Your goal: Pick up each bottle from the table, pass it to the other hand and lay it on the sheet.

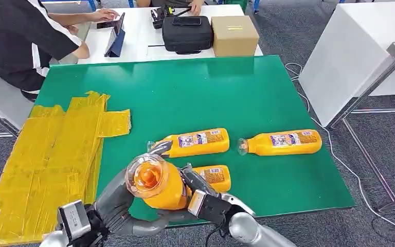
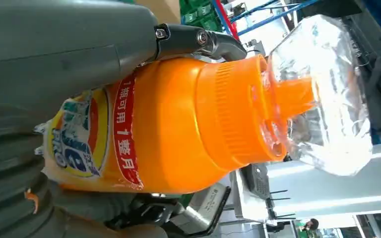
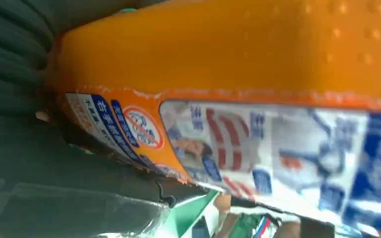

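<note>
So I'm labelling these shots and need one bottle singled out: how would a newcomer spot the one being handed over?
Start at the green table, then drop to its near edge. There an orange plastic bottle with a clear cap sits between the left hand and right hand. Unlike the bottles lying flat, it is lifted, cap facing the camera.

The head view was bright and evenly lit, with only soft, short shadows under the bottles on the green tabletop (image 1: 267, 92) and mild sheen on the yellow sheet (image 1: 46, 154). The held bottle (image 1: 157, 182) looked slightly soft near the lens. In the left wrist view the clear cap (image 2: 322, 99) caught glare against a washed-out background. The right wrist view was blurred, the label (image 3: 258, 144) smeared and out of focus.
</note>
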Robot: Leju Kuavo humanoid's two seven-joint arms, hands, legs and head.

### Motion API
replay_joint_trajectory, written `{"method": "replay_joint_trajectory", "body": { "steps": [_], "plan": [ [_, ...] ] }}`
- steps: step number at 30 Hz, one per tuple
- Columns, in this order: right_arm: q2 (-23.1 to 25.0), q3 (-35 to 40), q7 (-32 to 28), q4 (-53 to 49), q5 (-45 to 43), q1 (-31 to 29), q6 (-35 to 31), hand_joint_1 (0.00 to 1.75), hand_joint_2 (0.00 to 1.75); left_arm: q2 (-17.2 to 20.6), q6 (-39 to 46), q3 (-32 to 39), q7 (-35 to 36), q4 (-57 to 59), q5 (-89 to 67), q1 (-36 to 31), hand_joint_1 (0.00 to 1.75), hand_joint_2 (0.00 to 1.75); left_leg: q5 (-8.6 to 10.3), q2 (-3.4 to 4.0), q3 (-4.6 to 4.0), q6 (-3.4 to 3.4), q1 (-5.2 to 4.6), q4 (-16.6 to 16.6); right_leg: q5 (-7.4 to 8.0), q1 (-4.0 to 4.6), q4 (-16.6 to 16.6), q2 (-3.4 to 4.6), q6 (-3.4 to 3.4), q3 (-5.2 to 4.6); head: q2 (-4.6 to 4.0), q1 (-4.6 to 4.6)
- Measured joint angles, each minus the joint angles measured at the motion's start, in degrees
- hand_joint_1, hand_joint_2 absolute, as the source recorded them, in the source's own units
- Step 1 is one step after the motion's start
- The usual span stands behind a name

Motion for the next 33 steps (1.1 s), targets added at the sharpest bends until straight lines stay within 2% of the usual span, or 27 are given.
{"method": "replay_joint_trajectory", "body": {
  "steps": [4, 5, 8, 9, 10, 11, 12, 13, 15, 21, 22, 31, 32, 33],
  "plan": [
    [0.94, 0.48, 1.03, 0.61, -1.93, -0.77, 3.55, 1.75, 1.75, -0.31, 0.0, 0.22, 0.09, 0.33, 0.17, -0.46, 0.0, 1.75, 0.0, 0.0, 0.0, 0.0, 0.0, 0.0, 0.0, 0.0, 0.0, 0.0, 0.0, 0.0, 0.02, 0.0],
    [1.14, 0.52, 1.18, 0.83, -2.19, -0.97, 4.11, 1.75, 1.75, -0.39, 0.02, 0.28, 0.11, 0.41, 0.2, -0.52, 0.12, 1.75, 0.0, 0.0, 0.0, 0.0, 0.0, 0.0, 0.0, 0.0, 0.0, 0.0, 0.0, 0.0, 0.0, 0.0],
    [1.82, 0.77, 1.53, 1.33, -2.32, -1.28, 5.34, 1.75, 1.75, -0.5, 0.22, 0.63, 0.09, 0.46, 0.2, -0.5, 0.12, 1.75, 0.0, 0.0, 0.0, 0.0, 0.0, 0.0, 0.0, 0.0, 0.0, 0.0, 0.0, 0.0, 0.02, -0.02],
    [1.99, 0.77, 1.62, 1.44, -2.32, -1.32, 5.58, 1.75, 1.75, -0.5, 0.24, 0.76, 0.09, 0.46, 0.2, -0.49, 0.23, 1.75, 0.0, 0.0, 0.0, 0.0, 0.0, 0.0, 0.0, 0.0, 0.0, 0.0, 0.0, 0.0, 0.0, -0.02],
    [2.1, 0.79, 1.66, 1.49, -2.21, -1.38, 5.8, 1.75, 1.75, -0.53, 0.24, 0.83, 0.07, 0.46, 0.17, -0.49, 1.34, 1.75, 0.0, 0.0, 0.0, 0.0, 0.0, 0.0, 0.0, 0.0, 0.0, 0.0, 0.0, 0.0, 0.02, -0.02],
    [2.23, 0.85, 1.73, 1.53, -2.14, -1.37, 5.95, 1.75, 1.75, -0.53, 0.24, 0.85, 0.07, 0.48, 0.17, -0.45, 1.31, 1.75, 0.0, -0.01, 0.0, 0.0, 0.0, 0.0, 0.0, 0.0, 0.0, -0.01, 0.0, 0.0, 0.02, -0.02],
    [2.38, 0.92, 1.75, 1.64, -2.14, -1.37, 6.1, 1.75, 1.75, -0.53, 0.24, 0.85, 0.07, 0.5, 0.17, -0.4, 1.5, 1.75, 0.0, 0.0, 0.0, 0.0, 0.0, 0.0, 0.0, 0.0, 0.0, 0.0, 0.0, 0.0, 0.0, -0.02],
    [2.45, 0.94, 1.75, 1.68, -2.14, -1.41, 6.1, 1.75, 1.75, -0.53, 0.24, 0.85, 0.05, 0.5, 0.17, -0.42, 1.62, 1.75, 0.0, 0.0, 0.0, 0.0, 0.0, 0.0, 0.0, 0.0, 0.0, 0.0, 0.0, 0.0, 0.02, -0.02],
    [2.47, 1.01, 1.84, 1.7, -2.1, -1.43, 6.24, 1.75, 1.75, -0.53, 0.24, 0.92, 0.04, 0.5, 0.15, -0.4, 1.68, 1.75, 0.0, 0.0, 0.0, 0.0, 0.0, 0.0, 0.0, 0.0, 0.0, 0.0, 0.0, 0.0, 0.0, -0.02],
    [2.51, 1.03, 1.84, 1.75, -1.31, -1.43, 6.23, 1.75, 1.75, -0.53, 0.22, 1.16, -0.11, 0.5, -0.52, -0.18, 1.68, 1.75, 0.0, 0.0, 0.0, 0.0, 0.0, 0.0, 0.0, 0.0, 0.0, -0.01, 0.0, 0.0, 0.0, 0.0],
    [2.51, 1.03, 1.86, 1.75, -1.27, -1.43, 6.23, 1.75, 1.75, -0.55, 0.22, 1.22, -0.11, 0.5, -0.59, -0.17, 1.75, 1.75, 0.0, 0.0, 0.0, 0.0, 0.0, 0.0, 0.0, 0.0, 0.0, -0.01, 0.0, 0.0, 0.0, -0.02],
    [2.91, 1.03, 1.84, 1.75, -0.64, -1.41, 5.95, 1.75, 1.75, -0.77, 0.09, 1.55, -0.13, 0.52, -0.81, -0.13, 1.75, 1.75, 0.0, 0.0, 0.0, 0.0, 0.0, 0.0, 0.0, 0.0, 0.0, 0.0, 0.0, 0.0, 0.0, -0.02],
    [2.91, 0.99, 1.84, 1.73, -0.64, -1.38, 5.86, 0.96, 1.75, -0.79, 0.19, 1.57, -0.13, 0.52, -0.85, -0.11, 1.75, 1.75, 0.0, 0.0, 0.0, 0.0, 0.0, 0.0, 0.0, 0.0, 0.0, 0.0, 0.0, 0.0, 0.02, 0.0],
    [2.91, 0.79, 1.84, 1.73, -0.61, -1.28, 5.78, 0.37, 1.75, -0.79, 0.61, 1.57, -0.35, 0.52, -0.92, -0.02, 1.75, 1.75, 0.0, 0.0, 0.0, 0.0, 0.0, 0.0, 0.0, 0.0, 0.0, 0.0, 0.0, 0.0, 0.0, -0.02]
  ]
}}
